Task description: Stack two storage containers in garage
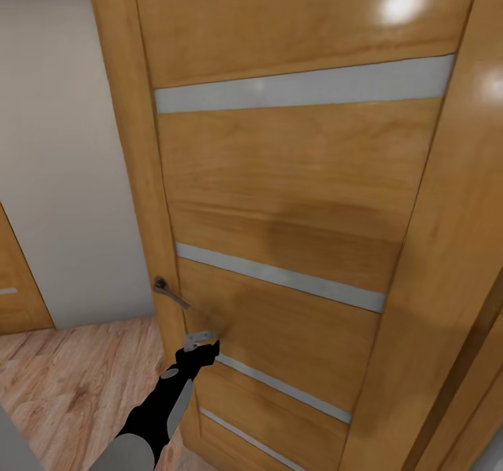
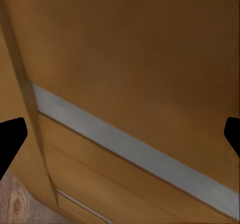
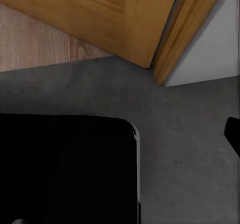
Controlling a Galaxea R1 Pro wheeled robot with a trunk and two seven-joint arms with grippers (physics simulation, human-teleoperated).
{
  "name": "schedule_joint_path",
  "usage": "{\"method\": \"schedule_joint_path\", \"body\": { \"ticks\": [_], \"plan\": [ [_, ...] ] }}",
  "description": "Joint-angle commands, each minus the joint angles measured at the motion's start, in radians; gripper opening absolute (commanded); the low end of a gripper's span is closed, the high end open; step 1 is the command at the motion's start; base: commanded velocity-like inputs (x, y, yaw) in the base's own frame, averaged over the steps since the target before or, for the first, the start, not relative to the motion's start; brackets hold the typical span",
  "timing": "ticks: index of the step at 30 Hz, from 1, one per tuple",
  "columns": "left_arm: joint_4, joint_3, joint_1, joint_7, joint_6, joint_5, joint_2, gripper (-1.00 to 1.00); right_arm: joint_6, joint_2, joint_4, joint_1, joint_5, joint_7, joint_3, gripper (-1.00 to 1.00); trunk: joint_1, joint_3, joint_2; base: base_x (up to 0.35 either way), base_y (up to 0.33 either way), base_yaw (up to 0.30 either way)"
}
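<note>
Neither storage container is in view. A tall wooden door [image 1: 279, 198] with frosted glass strips stands right in front of me. My left gripper [image 1: 201, 342] reaches out to the door's face, just below its metal lever handle [image 1: 170, 291]. In the left wrist view the left gripper [image 2: 120, 139] is open, its dark fingertips [image 2: 10, 136] far apart at the picture's edges with only the door panel between them. In the right wrist view one fingertip [image 3: 233, 134] of the right gripper hangs over dark grey concrete floor [image 3: 185, 149], set wide, nothing held.
Light wood-plank flooring [image 1: 70, 380] lies left of the door, by a plain pale wall [image 1: 63, 177] and part of another wooden door [image 1: 17, 296]. In the right wrist view my black base [image 3: 65, 169] sits on the concrete beside the door frame [image 3: 187, 29] and a white wall [image 3: 215, 44].
</note>
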Motion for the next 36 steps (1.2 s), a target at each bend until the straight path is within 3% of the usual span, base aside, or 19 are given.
{"method": "schedule_joint_path", "body": {
  "ticks": [1,32,36],
  "plan": [
    [-0.002,-0.001,0.0,-0.004,0.006,0.012,-0.001,1.0,-0.003,0.0,0.001,0.0,-0.002,-0.003,0.006,1.0,0.0,0.0,0.0,0.0,-0.092,0.0],
    [-0.002,-0.001,0.0,-0.005,0.006,0.014,-0.002,1.0,-0.003,0.0,0.001,0.0,-0.003,-0.003,0.006,1.0,0.0,0.0,0.0,0.046,-0.006,0.0],
    [-0.002,-0.033,0.0,-0.007,0.006,0.014,-0.002,1.0,-0.003,0.0,0.001,0.0,-0.003,-0.003,0.006,1.0,0.0,0.0,0.0,0.0,0.0,0.0]
  ]
}}
